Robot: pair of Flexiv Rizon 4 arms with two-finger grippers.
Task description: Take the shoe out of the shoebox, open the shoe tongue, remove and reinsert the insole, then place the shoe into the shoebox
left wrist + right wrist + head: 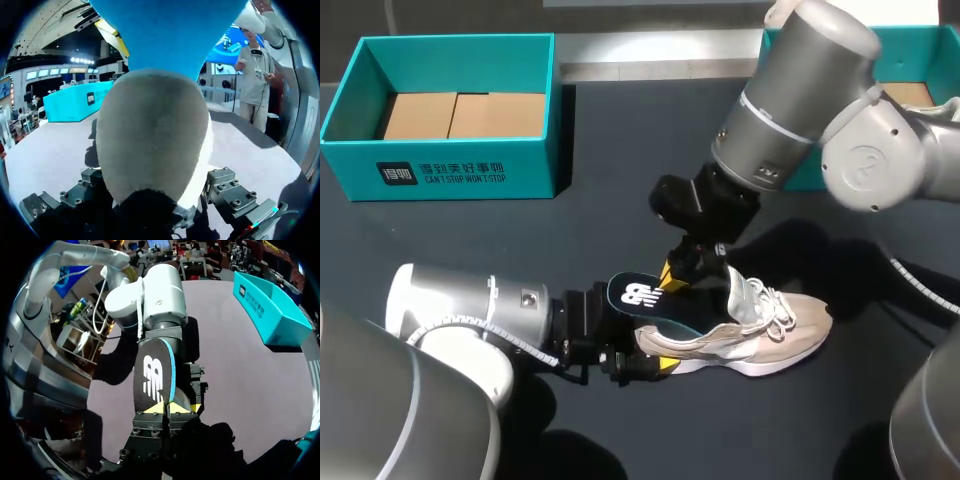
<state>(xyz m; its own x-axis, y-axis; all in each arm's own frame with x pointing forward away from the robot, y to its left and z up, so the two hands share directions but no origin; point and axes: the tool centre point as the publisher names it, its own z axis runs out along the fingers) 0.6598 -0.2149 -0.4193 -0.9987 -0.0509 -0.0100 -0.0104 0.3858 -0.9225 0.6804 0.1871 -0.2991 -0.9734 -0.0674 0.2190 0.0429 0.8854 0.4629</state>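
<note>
Dark desk (620,150) carries the shoe (770,335) near centre, left fingers (665,362) clamped on its heel. Right fingers (156,408) pinch the insole (640,300), which stands half out of the shoe. This is judged to be the insertion step, and the next move calls for a lower grip to push it further in. White logo on insole and print on box (450,170) noted, not transcribed.

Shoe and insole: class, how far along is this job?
Done: the shoe lies on the table, out of the shoebox, tongue up. In hand: left hand grips the heel; right hand pinches the insole, partly out. Left: seat the insole, box the shoe.
</note>
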